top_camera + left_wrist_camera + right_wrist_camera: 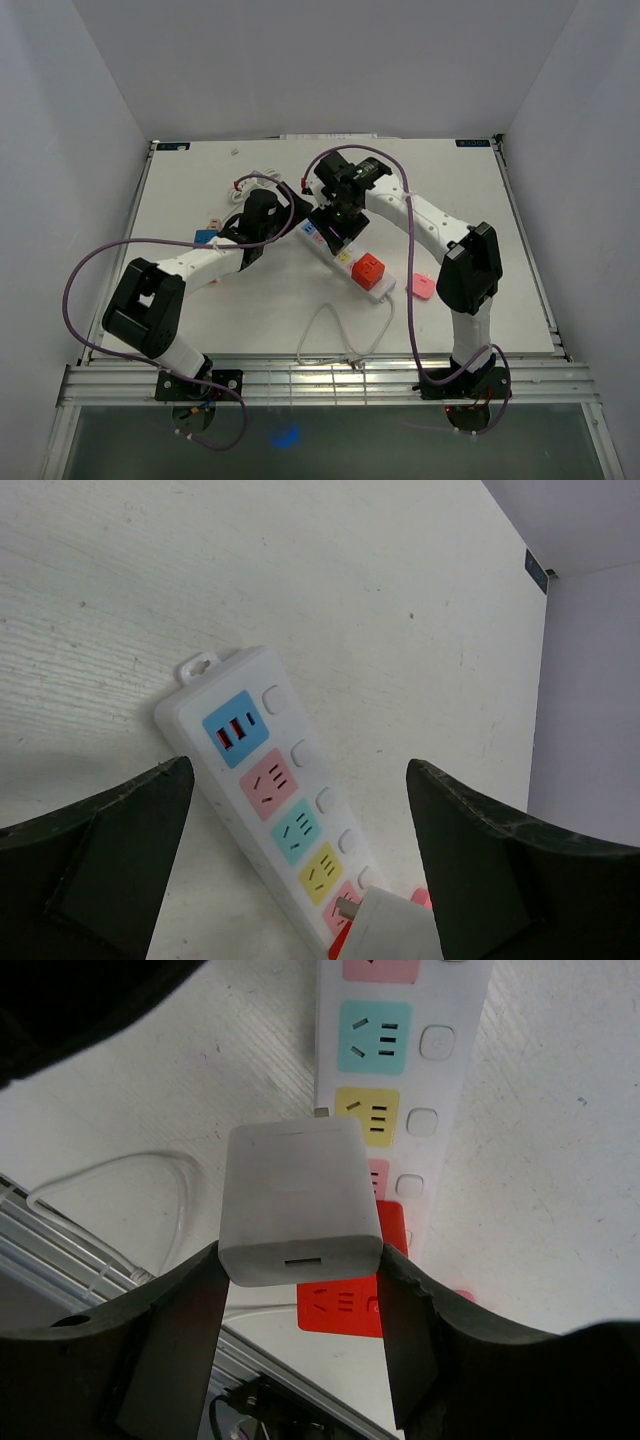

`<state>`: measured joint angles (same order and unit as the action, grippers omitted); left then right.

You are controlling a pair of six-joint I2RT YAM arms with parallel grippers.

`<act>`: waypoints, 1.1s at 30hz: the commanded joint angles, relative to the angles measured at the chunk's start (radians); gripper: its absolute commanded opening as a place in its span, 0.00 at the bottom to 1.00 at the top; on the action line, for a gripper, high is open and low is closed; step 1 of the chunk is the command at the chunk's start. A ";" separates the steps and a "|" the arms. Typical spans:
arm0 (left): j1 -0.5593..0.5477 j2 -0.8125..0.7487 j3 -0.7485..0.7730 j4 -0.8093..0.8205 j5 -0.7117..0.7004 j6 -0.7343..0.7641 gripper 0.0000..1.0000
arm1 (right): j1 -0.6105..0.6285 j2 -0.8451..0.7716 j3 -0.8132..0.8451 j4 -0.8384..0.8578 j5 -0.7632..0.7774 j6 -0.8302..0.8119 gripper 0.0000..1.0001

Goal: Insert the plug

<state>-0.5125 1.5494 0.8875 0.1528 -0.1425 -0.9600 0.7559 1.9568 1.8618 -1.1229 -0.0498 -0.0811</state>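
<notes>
Clamped in the right hand (300, 1265) was the white plug (300, 1195), a boxy charger block. One dark finger pressed on each of its sides, and its USB port faced back toward the wrist. A metal prong showed at the block's far end, beyond the fingertips. The prong stood over the power strip (455, 1000) near where the yellow socket (368, 1117) met the pink one next to it. Whether the prong touched the strip could not be told.

Just under the hand, partly hidden by the plug, a red adapter (340, 1305) sat in the strip. Off to the hand's left a white cord (110, 1175) looped on the table (540, 1160). Past the plug the strip ran away from the hand, yellow socket first, then a teal socket (372, 1037), each with a white button beside it.

The left hand (300, 775) was released, its fingers spread wide. Between them, farther from its camera, lay the strip's far end with the blue USB panel (236, 729) and a hanging tab. Neither finger could be seen touching the strip.

From above, the two hands met over that end of the strip. A pink block (423, 287) lay on the table well to the right hand's outer side, just beside the right arm.
</notes>
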 commanded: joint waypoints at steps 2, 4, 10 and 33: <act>0.003 -0.048 -0.025 -0.028 -0.014 0.012 0.98 | 0.002 0.020 0.046 -0.063 0.008 0.017 0.08; 0.003 -0.046 -0.022 -0.036 -0.009 0.017 0.98 | 0.002 0.027 0.039 -0.066 0.028 0.018 0.08; 0.003 -0.054 -0.025 -0.045 -0.006 0.023 0.98 | 0.002 0.056 0.040 -0.072 0.082 0.023 0.08; 0.003 -0.078 -0.025 -0.055 -0.012 0.038 0.98 | -0.015 0.128 0.082 -0.071 0.117 0.017 0.08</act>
<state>-0.5125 1.5227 0.8639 0.1047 -0.1425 -0.9394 0.7494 2.0750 1.9038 -1.1809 0.0586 -0.0601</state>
